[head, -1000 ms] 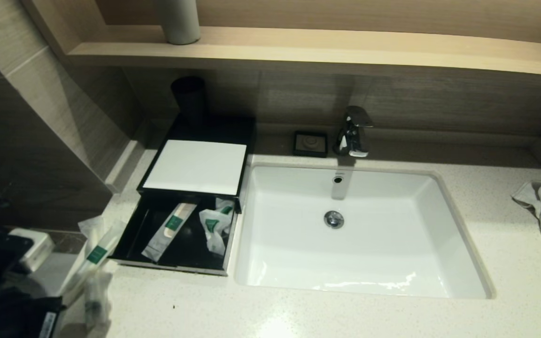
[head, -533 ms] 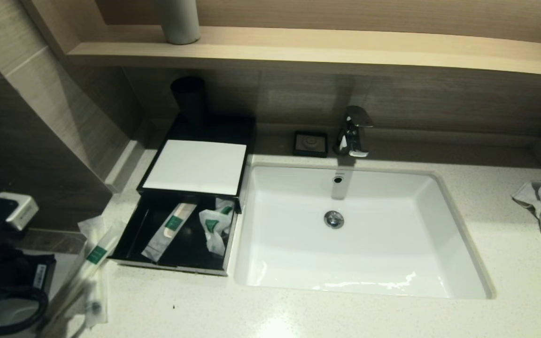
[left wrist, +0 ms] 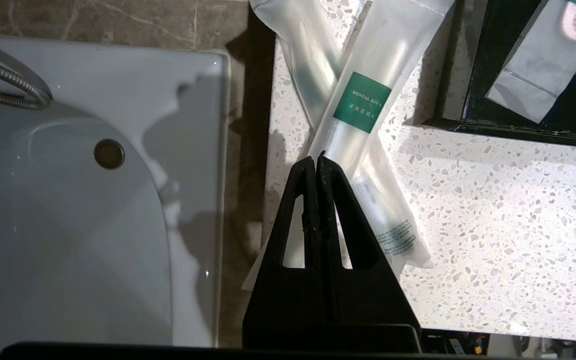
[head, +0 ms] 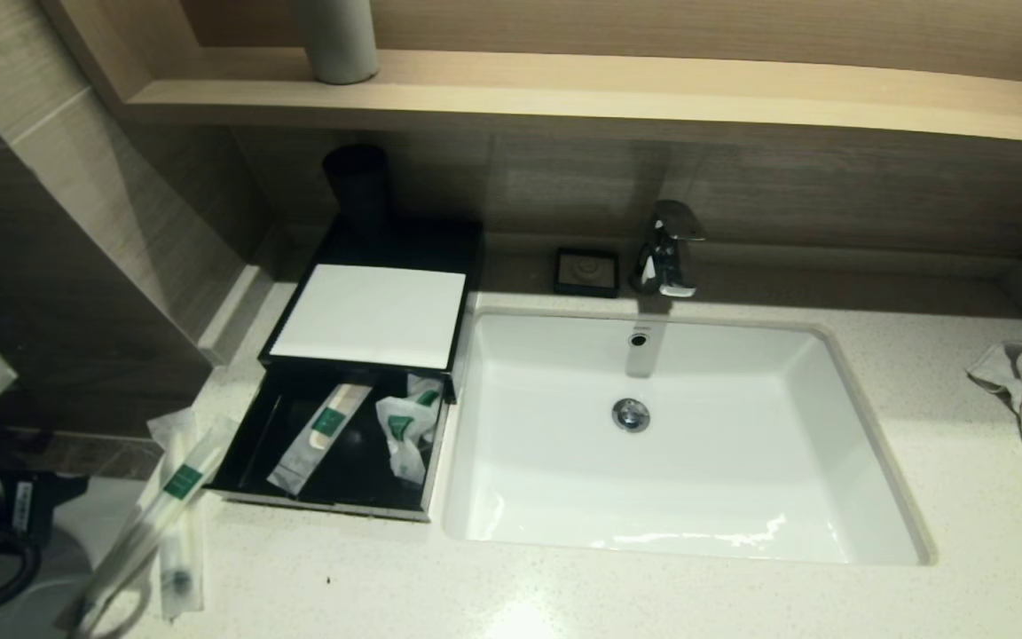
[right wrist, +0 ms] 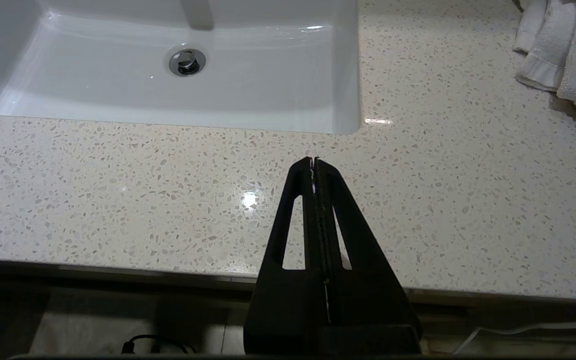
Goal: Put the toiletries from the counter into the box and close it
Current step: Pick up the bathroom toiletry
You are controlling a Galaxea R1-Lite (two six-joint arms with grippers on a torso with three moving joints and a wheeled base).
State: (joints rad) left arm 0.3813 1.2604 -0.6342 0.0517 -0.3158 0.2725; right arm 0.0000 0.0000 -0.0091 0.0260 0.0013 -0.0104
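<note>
Black fingers of the left gripper (left wrist: 316,159) are pressed together, empty, above two crossed sachets (left wrist: 363,102) lying on the counter (left wrist: 493,210) just beside the open drawer (head: 334,444) of the box (head: 373,315). The fingers should be spread before descent, and the upper sachet pinched across its width. The right gripper (right wrist: 314,160), also pressed together, is parked near the counter's front edge.
</note>
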